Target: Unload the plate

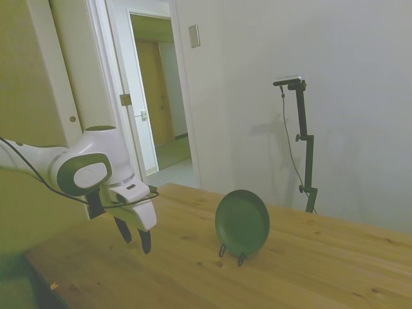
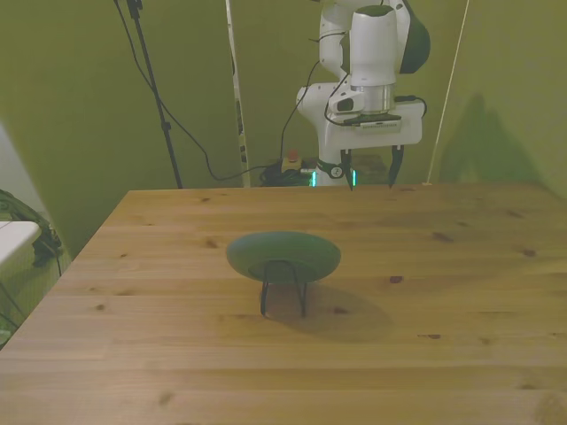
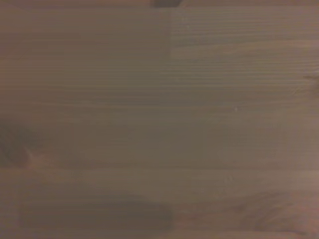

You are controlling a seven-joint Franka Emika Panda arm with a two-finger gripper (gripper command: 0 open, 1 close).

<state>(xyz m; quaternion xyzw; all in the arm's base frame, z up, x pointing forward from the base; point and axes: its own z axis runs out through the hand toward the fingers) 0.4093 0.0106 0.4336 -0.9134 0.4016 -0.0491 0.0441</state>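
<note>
Plate [image 1: 243,223] upright on wood table [image 2: 443,292] (door open).

Plate [image 2: 283,254] leans on wire stand [image 2: 283,288]; claw [image 2: 370,168] open

A: What stands on the wooden worktop [image 2: 461,266]?
B: A thin black wire stand [image 2: 283,288], near its middle, with two small feet on the planks.
A: And behind it, in the side view?
B: A white door [image 1: 138,109] stands open onto a hallway, and a pale wall plate [image 1: 194,36] sits high beside the frame.
</note>
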